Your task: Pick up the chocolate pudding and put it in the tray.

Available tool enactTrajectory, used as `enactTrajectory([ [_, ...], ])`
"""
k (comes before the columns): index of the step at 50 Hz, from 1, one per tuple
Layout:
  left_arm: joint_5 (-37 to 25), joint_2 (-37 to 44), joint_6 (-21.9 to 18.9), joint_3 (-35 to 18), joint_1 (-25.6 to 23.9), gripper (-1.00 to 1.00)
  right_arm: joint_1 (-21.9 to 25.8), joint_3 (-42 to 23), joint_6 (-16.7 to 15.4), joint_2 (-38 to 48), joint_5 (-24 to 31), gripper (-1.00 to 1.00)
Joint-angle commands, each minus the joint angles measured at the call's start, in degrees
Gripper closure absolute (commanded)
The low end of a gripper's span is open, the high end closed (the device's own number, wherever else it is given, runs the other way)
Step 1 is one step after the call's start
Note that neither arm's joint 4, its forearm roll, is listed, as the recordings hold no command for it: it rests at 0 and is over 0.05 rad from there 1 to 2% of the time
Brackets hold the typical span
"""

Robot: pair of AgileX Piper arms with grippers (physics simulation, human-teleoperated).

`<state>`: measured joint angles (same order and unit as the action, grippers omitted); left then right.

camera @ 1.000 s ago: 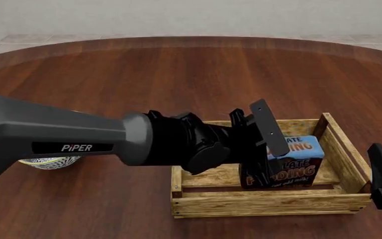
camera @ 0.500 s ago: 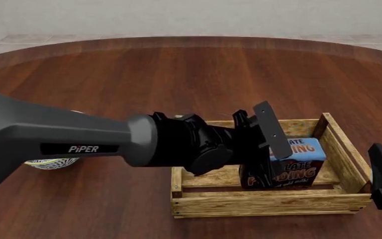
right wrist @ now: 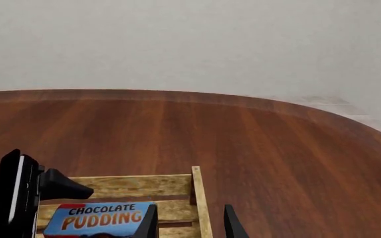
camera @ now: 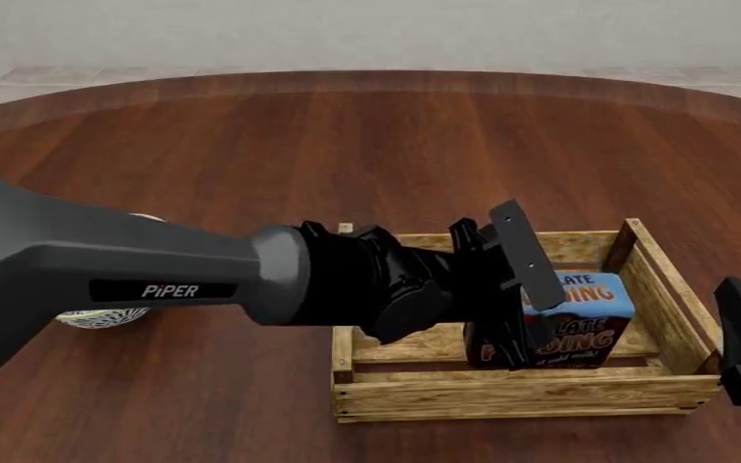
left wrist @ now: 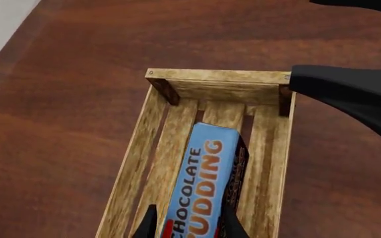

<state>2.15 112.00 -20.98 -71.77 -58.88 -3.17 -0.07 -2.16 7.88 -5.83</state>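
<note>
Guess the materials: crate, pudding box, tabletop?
Tray: rough light wooden slats, matte, visible grain, nail heads and darker corner posts.
Chocolate pudding: looks like a printed cardboard carton, smooth and slightly glossy, with sharp folded edges; the render leaves that open.
Table: dark reddish wood planks, polished, with a soft sheen; could be veneer.

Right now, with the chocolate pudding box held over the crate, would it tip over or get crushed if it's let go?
The chocolate pudding looks like a thin carton, so probably light and somewhat crushable under a hard squeeze. It stands on a narrow edge inside the tray, gripped by the left gripper, so it may topple flat when released. Its flat sides mean it shouldn't roll.
</note>
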Motion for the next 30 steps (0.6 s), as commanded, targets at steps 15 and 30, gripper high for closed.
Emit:
enactTrajectory([
  [15,-0.61,-2.64,-0.43,2.11,-0.49,-1.00,0.18,0.01,-0.22,0.05,0.00,-1.00],
  [30,-0.93,-6.17,-1.96,3.61,-0.94,-1.00,0.21,-0.01,-0.15,0.09,0.01,-1.00],
])
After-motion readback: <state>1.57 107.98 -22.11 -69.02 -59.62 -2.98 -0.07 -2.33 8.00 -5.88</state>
